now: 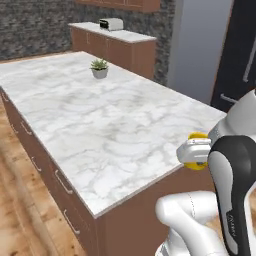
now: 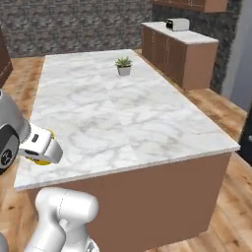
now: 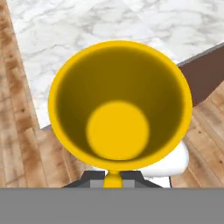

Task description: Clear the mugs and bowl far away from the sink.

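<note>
Marble island counter (image 1: 95, 120) fills the foreground, near corner just beside the gripper (image 3: 113, 177). Gripper is clamped on the yellow mug (image 3: 119, 105), held upright off the counter's near edge, over wood floor. Mug mouth faces the hand camera; inside looks empty. Likely placement lies forward onto the slab. Potted plant (image 1: 99, 68) sits well apart at the far end.

Bench (image 1: 100, 125): marble-topped island, brown cabinet sides with slim handles. Potted plant (image 1: 99, 68): small, standing near the far end of the top. Rear cabinet run (image 1: 115, 47): brown, pale top, carrying a toaster (image 1: 111, 23). Wall (image 1: 30, 30): dark grey stone. Floor (image 1: 20, 200): wood planks.
</note>
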Available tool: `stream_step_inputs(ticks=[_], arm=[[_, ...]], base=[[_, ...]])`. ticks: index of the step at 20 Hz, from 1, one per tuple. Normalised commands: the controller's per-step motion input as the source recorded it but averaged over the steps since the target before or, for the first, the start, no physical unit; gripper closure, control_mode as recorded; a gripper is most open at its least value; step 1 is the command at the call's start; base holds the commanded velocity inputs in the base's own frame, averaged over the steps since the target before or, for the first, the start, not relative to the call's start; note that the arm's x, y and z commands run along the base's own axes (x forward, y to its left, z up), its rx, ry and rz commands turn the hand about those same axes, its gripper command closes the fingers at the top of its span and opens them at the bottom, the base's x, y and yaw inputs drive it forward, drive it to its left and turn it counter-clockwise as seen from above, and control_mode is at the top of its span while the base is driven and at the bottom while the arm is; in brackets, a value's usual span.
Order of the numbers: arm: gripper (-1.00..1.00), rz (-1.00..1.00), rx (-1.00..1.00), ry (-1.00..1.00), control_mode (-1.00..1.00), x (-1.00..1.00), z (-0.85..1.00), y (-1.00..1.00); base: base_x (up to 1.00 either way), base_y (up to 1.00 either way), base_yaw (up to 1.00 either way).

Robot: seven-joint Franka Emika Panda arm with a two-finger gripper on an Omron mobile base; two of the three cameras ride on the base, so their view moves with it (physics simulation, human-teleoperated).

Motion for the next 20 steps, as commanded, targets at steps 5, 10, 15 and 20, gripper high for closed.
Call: stream_step_inputs(ticks=[5,10,15,20], arm=[[1.00,0.00,0.00,0.00,1.00,0.00,0.00,0.00],[1.00,0.00,0.00,0.00,1.00,0.00,0.00,0.00],[1.00,0.00,0.00,0.00,1.00,0.00,0.00,0.00],[1.00,0.00,0.00,0.00,1.00,0.00,0.00,0.00]], base=[[0.34,-0.37,0.85],[0.78,-0.89,0.24],[1.00,-0.06,0.02],[0.99,0.02,-0.03]])
